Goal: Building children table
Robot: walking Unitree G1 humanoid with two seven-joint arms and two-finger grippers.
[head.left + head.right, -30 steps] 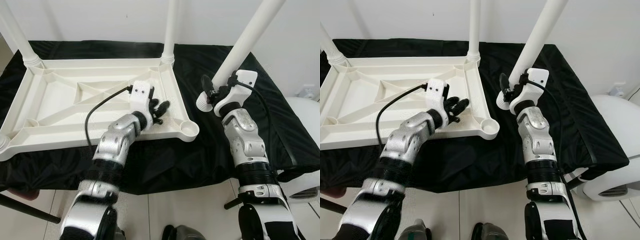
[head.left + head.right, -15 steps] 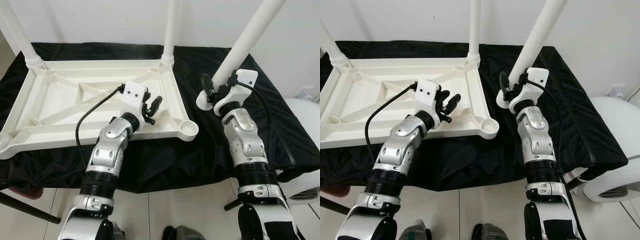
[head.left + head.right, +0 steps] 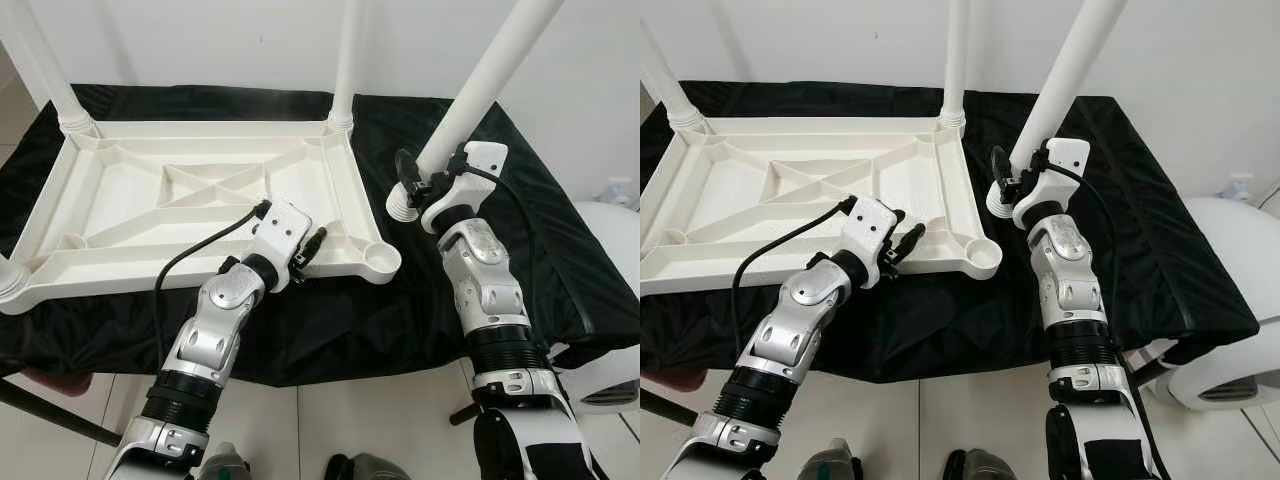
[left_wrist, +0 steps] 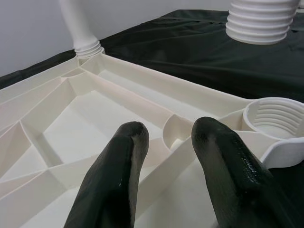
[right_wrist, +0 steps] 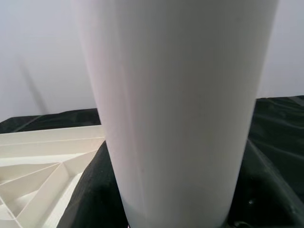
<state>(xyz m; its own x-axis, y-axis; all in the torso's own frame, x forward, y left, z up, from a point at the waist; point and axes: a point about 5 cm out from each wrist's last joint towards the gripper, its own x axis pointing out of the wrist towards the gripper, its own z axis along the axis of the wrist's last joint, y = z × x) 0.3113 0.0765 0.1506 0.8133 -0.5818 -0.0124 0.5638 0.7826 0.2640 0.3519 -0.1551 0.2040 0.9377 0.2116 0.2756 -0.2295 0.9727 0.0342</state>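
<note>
Black cloth (image 3: 330,320) drapes the tabletop under the upturned white plastic table (image 3: 150,215), ribbed and glossy. Left gripper (image 3: 308,258) has drawn back to the near rim beside the empty threaded socket (image 3: 381,258), jaws slightly parted, holding nothing. Right gripper (image 3: 418,186), jaws closed on the smooth loose leg (image 3: 478,85), has edged leftward; insertion apparently imminent.

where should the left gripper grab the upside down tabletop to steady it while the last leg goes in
Probably the near long rim of the tabletop, beside the empty corner socket. Come from the robot's side, one finger over the rim, one outside. The raised wall is thin enough to pinch. The left gripper hovers there, open.
</note>
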